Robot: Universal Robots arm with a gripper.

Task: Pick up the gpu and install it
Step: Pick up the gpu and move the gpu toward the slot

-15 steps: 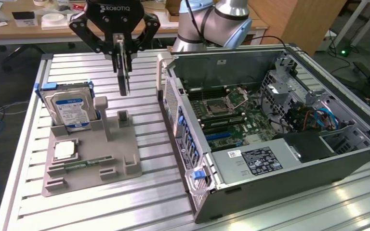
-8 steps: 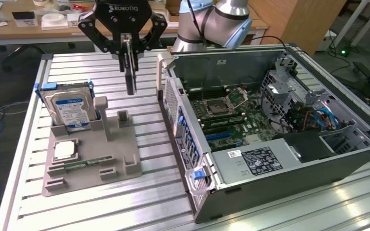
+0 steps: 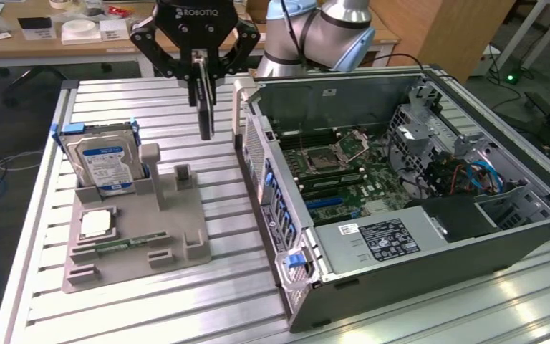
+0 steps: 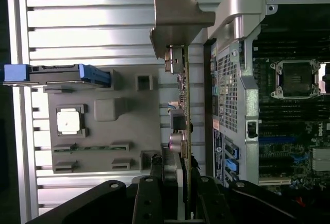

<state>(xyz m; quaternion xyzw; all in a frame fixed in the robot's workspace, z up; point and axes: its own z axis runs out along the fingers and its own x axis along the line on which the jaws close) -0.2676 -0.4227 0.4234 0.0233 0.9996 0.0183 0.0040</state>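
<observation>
The gpu (image 3: 204, 100), a thin dark card, hangs edge-on above the slatted table, between the grey holder and the open computer case. My gripper (image 3: 200, 66) is shut on its upper edge. In the wrist view the gpu (image 4: 183, 105) runs away from my gripper (image 4: 178, 175), and the card's bent metal bracket (image 4: 175, 20) is at its far end. The card is close beside the case's perforated rear wall (image 4: 229, 90) but outside it. The motherboard (image 3: 346, 175) lies exposed inside the case.
The grey holder (image 3: 175, 222) on the exterior view's left carries a silver hard drive (image 3: 108, 161) standing upright, a processor chip (image 3: 97, 223) and a green memory stick (image 3: 127, 244). The case (image 3: 428, 236) also holds a power supply (image 3: 380, 240) and drive cages (image 3: 466, 154).
</observation>
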